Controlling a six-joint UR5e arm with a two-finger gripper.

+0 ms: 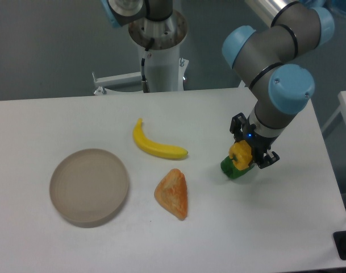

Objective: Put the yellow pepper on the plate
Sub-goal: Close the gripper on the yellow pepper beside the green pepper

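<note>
On the right side of the white tabletop (263, 227), my end effector (245, 154) is closed on the small, blocky yellow toy pepper (240, 153), its two dark fingers clamped on either side. Beneath it, as far as I can tell, sits a green toy pepper (234, 168) — I judge the yellow one well raised. The round, shallow grey-beige plate (88, 185) lies well apart, far across the tabletop toward the opposite side and slightly nearer the camera. Between us lie an orange triangular pastry (173, 193) and a long yellow banana (157, 146) — so the coming move wants a long carry across over them.
</note>
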